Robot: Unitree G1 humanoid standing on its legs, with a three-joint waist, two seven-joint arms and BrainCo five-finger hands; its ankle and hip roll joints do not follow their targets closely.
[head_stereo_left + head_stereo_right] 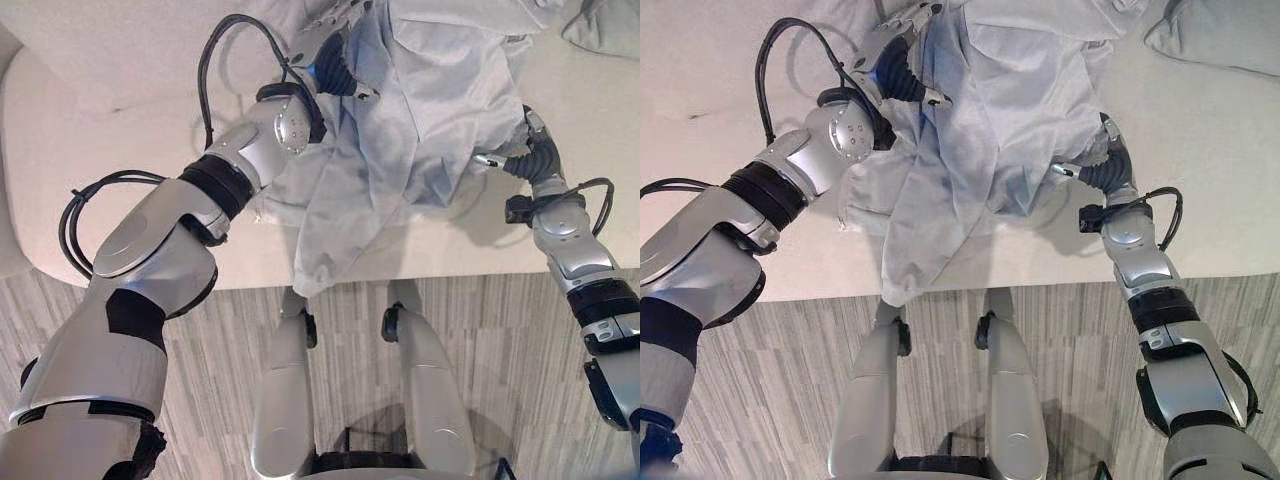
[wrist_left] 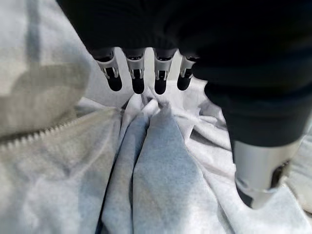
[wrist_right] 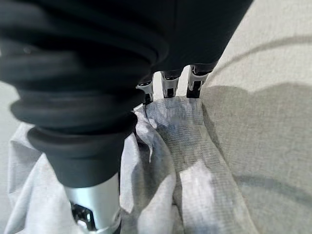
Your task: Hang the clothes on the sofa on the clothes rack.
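The pale grey-blue fabric garment (image 1: 400, 130) drapes over the cream sofa (image 1: 120, 150) at upper centre. The left robot hand (image 2: 146, 80) is open over it; the right robot hand (image 3: 170, 85) is open at the garment's edge.

We find the pale grey zip-up garment (image 1: 420, 110) spread over the seat of the cream upholstered sofa (image 1: 120, 110), its lower part hanging over the sofa's front edge. Our left hand (image 2: 146, 78) sits on the garment's left side, toward the back of the seat, fingers stretched out over the cloth. Our right hand (image 3: 168, 83) is at the garment's right edge, fingers tucked in cloth. A grey cushion (image 1: 1225, 35) lies at the sofa's far right corner.
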